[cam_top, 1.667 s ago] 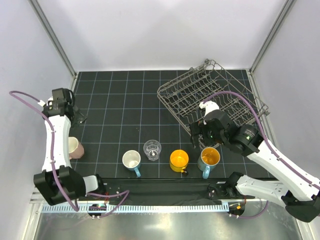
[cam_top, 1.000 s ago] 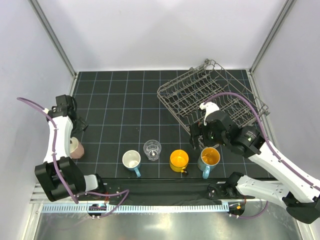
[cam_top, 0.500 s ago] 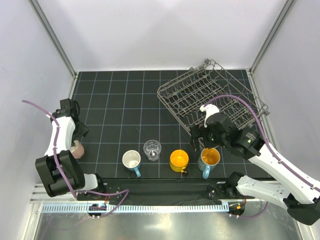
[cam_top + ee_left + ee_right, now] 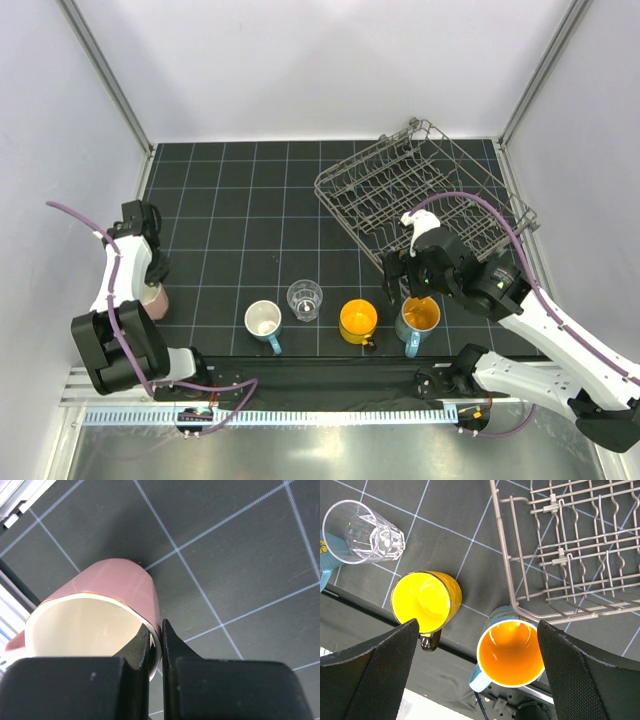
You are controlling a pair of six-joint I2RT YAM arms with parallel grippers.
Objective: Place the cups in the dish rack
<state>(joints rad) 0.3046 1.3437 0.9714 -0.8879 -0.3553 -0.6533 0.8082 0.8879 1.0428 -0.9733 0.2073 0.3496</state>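
Observation:
The pink cup (image 4: 115,585) stands at the mat's left edge (image 4: 156,296). My left gripper (image 4: 156,639) is shut on its rim, one finger inside and one outside (image 4: 152,272). My right gripper (image 4: 477,625) hangs open above the blue mug with the orange-yellow inside (image 4: 510,652), which it does not touch (image 4: 404,272). Along the front stand the white-lined blue mug (image 4: 263,320), the clear tumbler (image 4: 305,299), the yellow mug (image 4: 358,320) and the orange-lined blue mug (image 4: 419,315). The wire dish rack (image 4: 420,190) lies at the back right, with no cups in it.
The rack's near corner (image 4: 520,612) sits close over the orange-lined mug's far side. The yellow mug (image 4: 422,600) and tumbler (image 4: 365,530) stand to its left. Grey walls enclose the mat; the arm bases run along the front edge.
My left gripper came down toward the pink cup and shut on its rim. The right gripper drifted slightly over the orange-lined mug and stayed open.

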